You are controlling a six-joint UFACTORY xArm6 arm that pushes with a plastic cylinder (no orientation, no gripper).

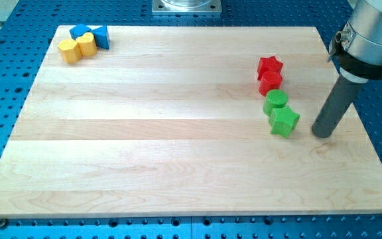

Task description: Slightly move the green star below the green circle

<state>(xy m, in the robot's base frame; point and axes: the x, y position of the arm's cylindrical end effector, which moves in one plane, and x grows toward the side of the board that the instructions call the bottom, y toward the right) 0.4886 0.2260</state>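
The green star point(284, 122) lies on the wooden board point(178, 133) at the view's right, touching the green circle point(276, 101), which sits just above it and slightly to the left. My tip point(322, 135) rests on the board to the right of the green star, a short gap away and a little lower. The dark rod rises from it towards the view's upper right.
A red star point(270, 66) and a red block point(270, 83) sit just above the green circle. At the view's top left are two blue blocks point(90, 34) and two yellow blocks point(77, 48). The board's right edge runs close to my tip.
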